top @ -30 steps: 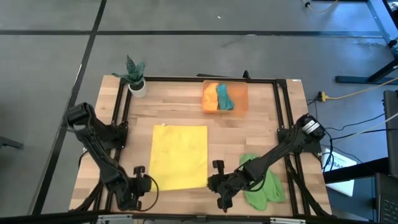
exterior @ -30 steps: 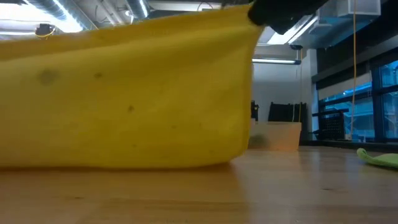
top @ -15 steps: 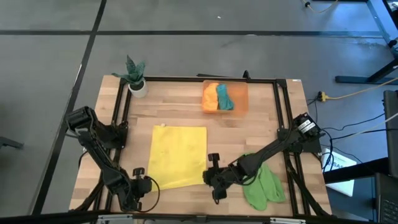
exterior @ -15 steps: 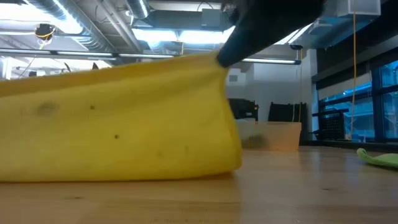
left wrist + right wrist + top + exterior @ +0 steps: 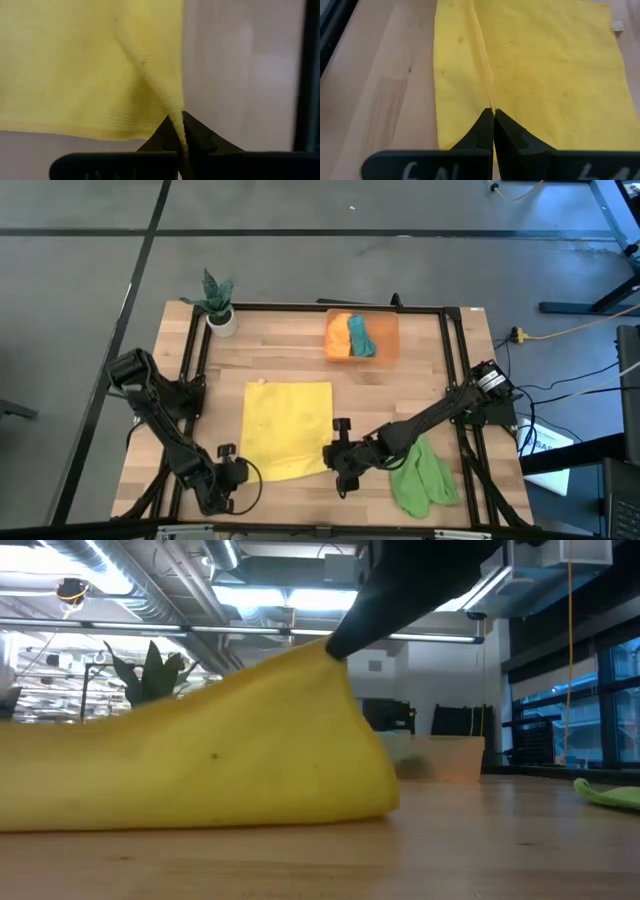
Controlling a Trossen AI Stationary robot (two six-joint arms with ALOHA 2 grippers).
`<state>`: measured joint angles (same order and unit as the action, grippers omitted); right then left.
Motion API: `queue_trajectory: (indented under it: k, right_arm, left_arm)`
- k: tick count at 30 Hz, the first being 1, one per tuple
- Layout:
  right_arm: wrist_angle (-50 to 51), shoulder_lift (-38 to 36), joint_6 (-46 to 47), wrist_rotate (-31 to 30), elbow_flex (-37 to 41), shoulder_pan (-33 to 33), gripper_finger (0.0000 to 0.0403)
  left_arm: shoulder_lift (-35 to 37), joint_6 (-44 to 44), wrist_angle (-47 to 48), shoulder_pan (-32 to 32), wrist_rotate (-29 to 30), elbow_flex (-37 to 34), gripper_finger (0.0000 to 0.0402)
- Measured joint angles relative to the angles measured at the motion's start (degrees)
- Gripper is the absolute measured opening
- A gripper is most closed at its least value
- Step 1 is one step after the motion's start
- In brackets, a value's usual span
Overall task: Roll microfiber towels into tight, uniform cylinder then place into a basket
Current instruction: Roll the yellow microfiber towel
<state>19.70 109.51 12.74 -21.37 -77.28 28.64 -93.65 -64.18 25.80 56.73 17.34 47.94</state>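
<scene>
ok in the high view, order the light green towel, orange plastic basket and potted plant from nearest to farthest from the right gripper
From the right gripper, shut on the yellow towel:
1. Light green towel, right front of the table.
2. Orange plastic basket, back centre.
3. Potted plant, back left corner.

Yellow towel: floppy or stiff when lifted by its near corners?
Likely floppy: the yellow towel sags in a curve between the corners pinched by the left gripper and right gripper. Probably light, since a fingertip pinch lifts it. Creases suggest it drapes.

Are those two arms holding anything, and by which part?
Yes: both hold the yellow towel, left tool and right tool each pinching a near corner.
</scene>
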Motion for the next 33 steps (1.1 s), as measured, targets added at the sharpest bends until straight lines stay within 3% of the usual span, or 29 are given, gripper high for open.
queue_trajectory:
  k: [8,17,29,33]
  right_arm:
    - [2.7,0.0,-0.2,-0.4,-0.2,0.0,0.0004]
    - [4.0,-0.3,-2.8,-6.4,-0.3,-0.4,0.0004]
    - [13.7,-0.9,0.8,-19.7,-1.7,-1.2,0.0004]
    - [14.6,-0.9,0.7,-20.4,-1.8,-2.7,0.0004]
  left_arm:
    - [5.6,0.2,8.0,-2.6,5.1,0.0,0.0000]
    - [8.4,-0.3,15.6,-7.0,6.1,0.0,0.0000]
    - [8.4,-3.3,23.4,-11.6,9.0,0.0,0.0000]
    - [8.4,-3.6,24.9,-13.6,10.2,0.0,0.0000]
